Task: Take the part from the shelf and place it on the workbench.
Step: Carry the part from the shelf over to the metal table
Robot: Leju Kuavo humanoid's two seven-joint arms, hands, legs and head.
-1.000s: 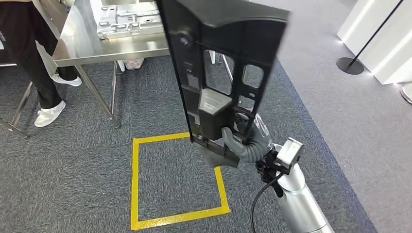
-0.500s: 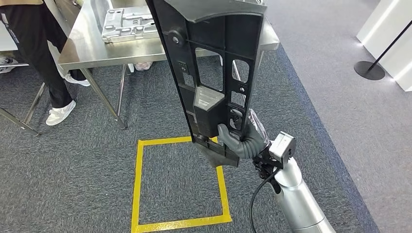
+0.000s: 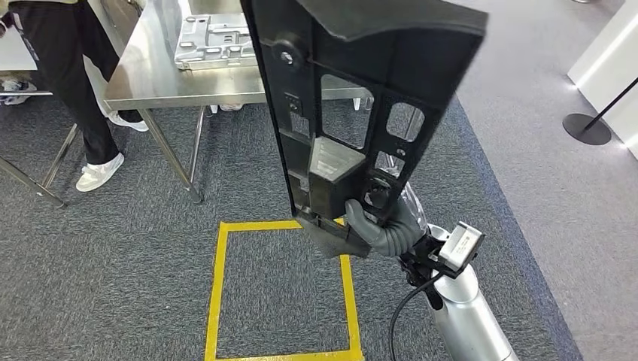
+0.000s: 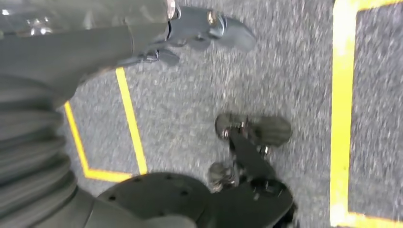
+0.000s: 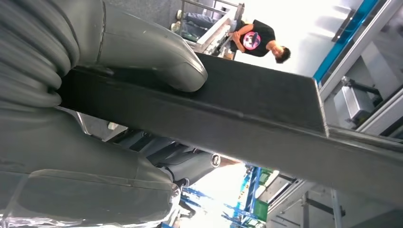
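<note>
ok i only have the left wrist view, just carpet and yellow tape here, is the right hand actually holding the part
Observer: Yes. In the head view the right hand grips the black part at its lower end, and the part stands nearly upright in front of the robot.
Operator: is the workbench anywhere ahead
Observer: A steel workbench stands ahead, beyond the yellow floor square. A grey metal part already lies on it.
Operator: anyone close by
Observer: A person in dark trousers and white shoes stands at the bench's left end.
Operator: how solid is the grip
Observer: In the right wrist view the thumb presses flat on the part's face.
</note>
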